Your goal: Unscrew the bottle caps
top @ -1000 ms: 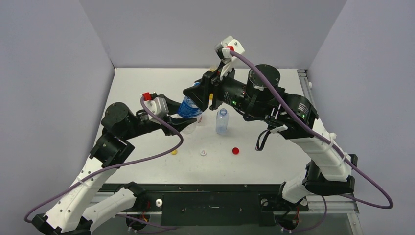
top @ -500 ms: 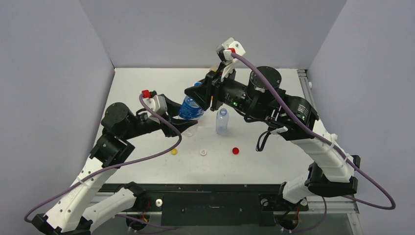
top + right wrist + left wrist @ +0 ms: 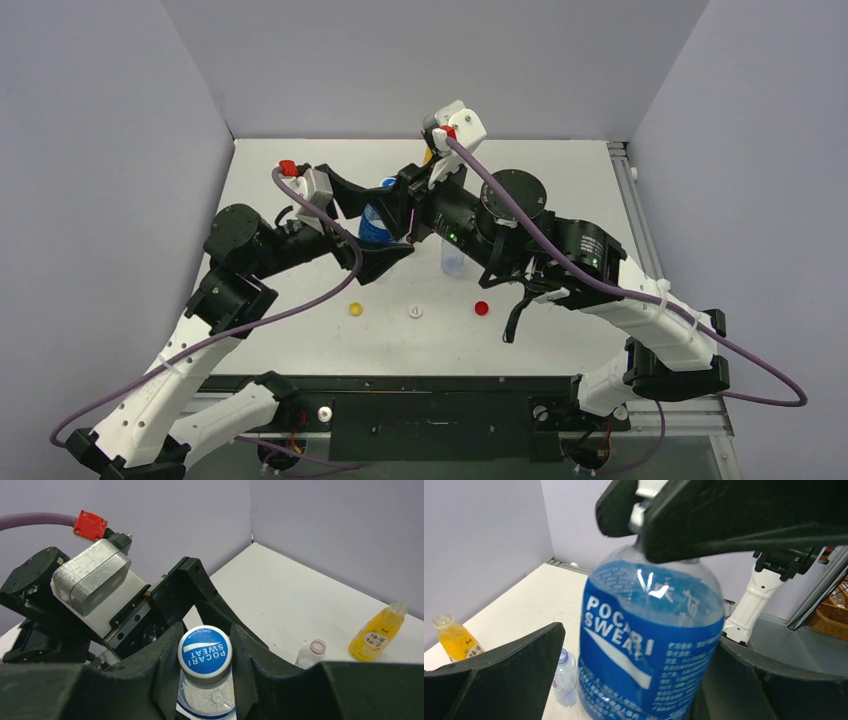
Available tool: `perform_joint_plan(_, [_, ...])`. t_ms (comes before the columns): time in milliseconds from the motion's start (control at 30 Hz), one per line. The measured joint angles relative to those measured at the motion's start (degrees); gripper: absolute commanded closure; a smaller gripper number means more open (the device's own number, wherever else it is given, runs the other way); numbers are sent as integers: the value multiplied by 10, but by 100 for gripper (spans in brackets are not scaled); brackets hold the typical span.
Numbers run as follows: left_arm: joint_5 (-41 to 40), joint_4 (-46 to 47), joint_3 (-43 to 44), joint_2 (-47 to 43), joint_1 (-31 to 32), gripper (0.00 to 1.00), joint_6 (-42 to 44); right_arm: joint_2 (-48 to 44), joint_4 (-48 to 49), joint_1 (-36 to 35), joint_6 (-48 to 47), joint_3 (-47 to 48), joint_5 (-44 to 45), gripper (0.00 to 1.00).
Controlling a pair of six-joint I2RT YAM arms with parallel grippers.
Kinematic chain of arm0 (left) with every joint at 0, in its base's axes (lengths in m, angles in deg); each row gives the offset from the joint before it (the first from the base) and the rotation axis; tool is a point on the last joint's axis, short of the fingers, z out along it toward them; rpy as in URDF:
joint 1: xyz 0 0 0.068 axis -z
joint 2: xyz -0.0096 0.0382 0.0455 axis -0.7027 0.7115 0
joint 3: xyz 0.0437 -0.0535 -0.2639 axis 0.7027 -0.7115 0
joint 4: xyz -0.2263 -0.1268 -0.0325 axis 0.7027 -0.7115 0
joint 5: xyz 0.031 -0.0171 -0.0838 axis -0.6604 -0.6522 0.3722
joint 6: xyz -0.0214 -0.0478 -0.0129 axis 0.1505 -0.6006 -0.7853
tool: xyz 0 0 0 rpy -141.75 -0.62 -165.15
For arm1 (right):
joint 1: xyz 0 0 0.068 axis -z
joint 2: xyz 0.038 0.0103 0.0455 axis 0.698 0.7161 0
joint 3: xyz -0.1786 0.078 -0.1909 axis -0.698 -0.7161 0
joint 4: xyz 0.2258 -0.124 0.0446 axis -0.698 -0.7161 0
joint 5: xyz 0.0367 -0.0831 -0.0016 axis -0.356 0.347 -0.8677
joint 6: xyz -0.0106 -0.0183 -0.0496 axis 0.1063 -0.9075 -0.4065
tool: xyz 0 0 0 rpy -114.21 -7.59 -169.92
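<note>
Hardly shifted, right hand (image 3: 205, 656) pinching the cap (image 3: 205, 649) from straight above the upright blue-label bottle (image 3: 644, 605), left hand (image 3: 639, 652) wide around its middle.

Clear plastic bottle with blue label (image 3: 649, 645), its round blue-topped cap (image 3: 205, 652) on; small plastic yellow cap (image 3: 355, 309), white cap (image 3: 415, 311), red cap (image 3: 481, 307) loose in a row.

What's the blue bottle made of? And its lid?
The blue-label bottle looks like thin clear plastic: glossy, with light glinting on its see-through shoulder. Its cap seems a harder plastic, white at the rim, with a smooth blue printed top; print or sticker, I cannot tell.
</note>
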Motion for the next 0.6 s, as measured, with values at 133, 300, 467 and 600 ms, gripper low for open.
perform_joint_plan(133, [-16, 4, 9, 3, 15, 42, 15, 6, 17, -7, 1, -2, 37, 100])
perform_joint_plan(300, [-77, -2, 9, -2, 39, 72, 55, 16, 30, -14, 3, 3, 69, 100])
perform_joint_plan(467, [-120, -7, 9, -8, 44, 77, 74, 35, 31, -15, 0, 24, 83, 33])
perform_joint_plan(600, [-141, -6, 9, -10, 44, 77, 84, 35, 24, -15, 6, 24, 96, 22])
